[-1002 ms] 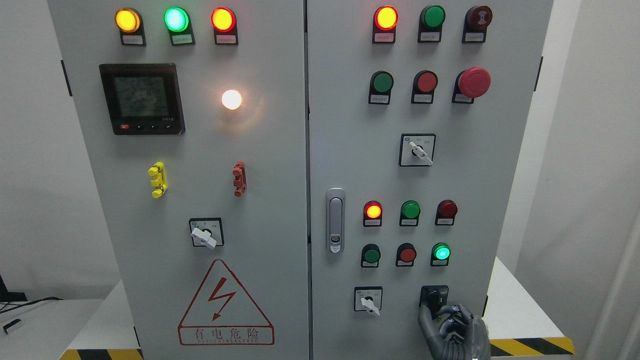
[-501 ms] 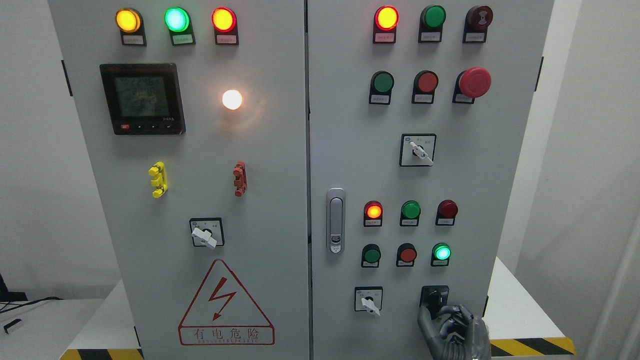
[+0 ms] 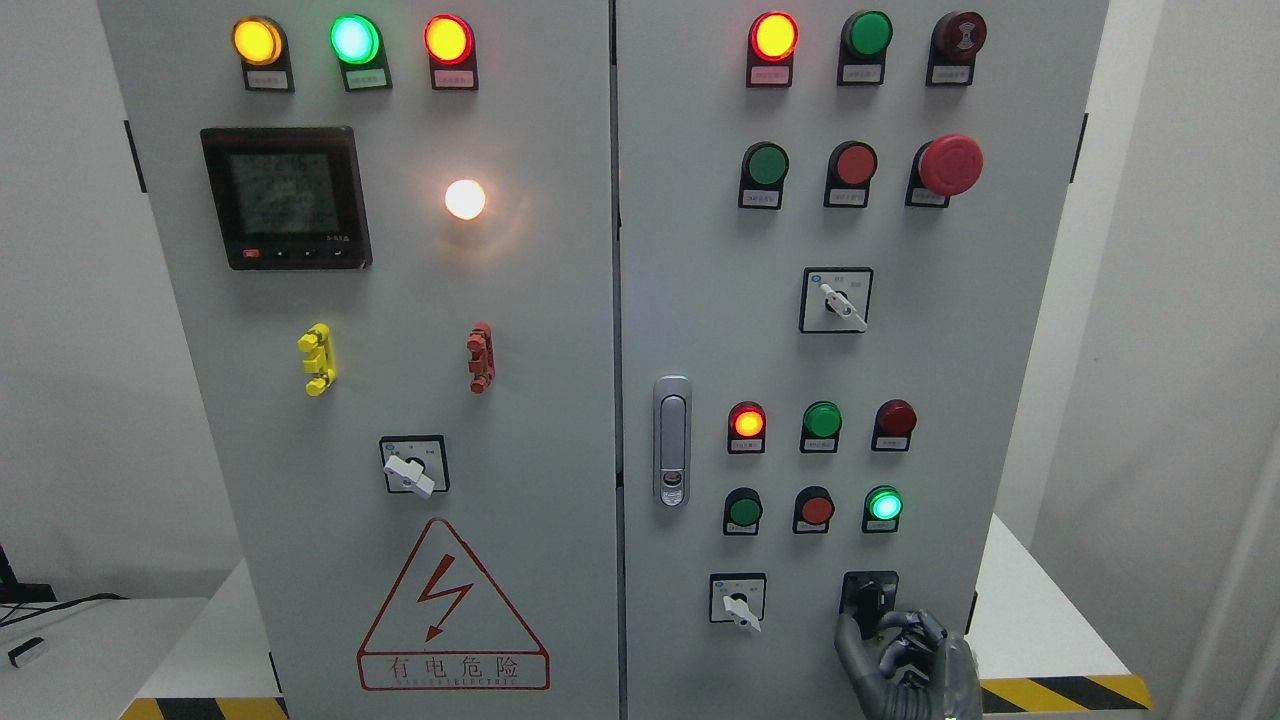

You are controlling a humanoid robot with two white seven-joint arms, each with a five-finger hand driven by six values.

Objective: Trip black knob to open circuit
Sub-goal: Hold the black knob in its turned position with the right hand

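A grey electrical cabinet (image 3: 560,330) fills the view, its right door crowded with lamps, push buttons and a white selector switch (image 3: 737,603) just left of the black knob (image 3: 868,597) at the lower right. The warning triangle (image 3: 452,610) reads "有电危险"; small labels are illegible. The right hand (image 3: 905,665) reaches up from below — fingers curled, thumb and fingertips touching the knob's lower edge — though a firm grasp cannot be confirmed.

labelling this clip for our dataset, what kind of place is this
Probably an electrical test or training room. A grey control cabinet carries lit indicator lamps, a red emergency stop and a high-voltage warning triangle, and the right robot hand is at its black knob.
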